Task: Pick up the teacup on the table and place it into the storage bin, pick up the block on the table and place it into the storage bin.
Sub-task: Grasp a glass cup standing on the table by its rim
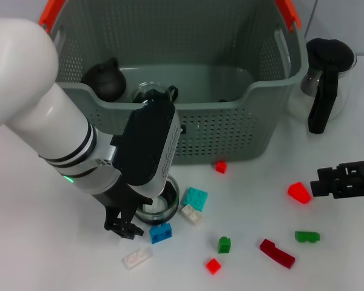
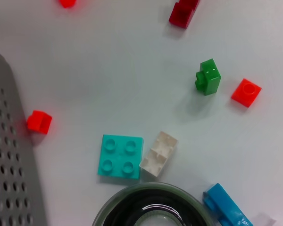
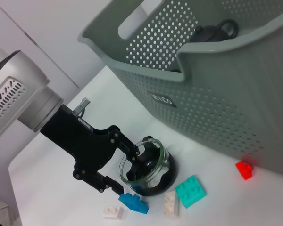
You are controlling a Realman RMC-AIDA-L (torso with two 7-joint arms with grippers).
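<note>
The glass teacup stood on the table before the storage bin; likely fragile and slippery, best pinched at its rim. The left end effector straddled that rim, fingers spread. The right end effector idled, its state unclear.

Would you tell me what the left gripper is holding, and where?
The left gripper straddles the teacup rim, one finger inside; grip unconfirmed.

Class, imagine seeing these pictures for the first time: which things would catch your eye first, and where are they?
The big grey-green storage bin fills the back of the table, a dark teapot inside. In front of it, the left gripper reaches into a glass teacup, with bright blocks such as the teal block scattered around.
</note>
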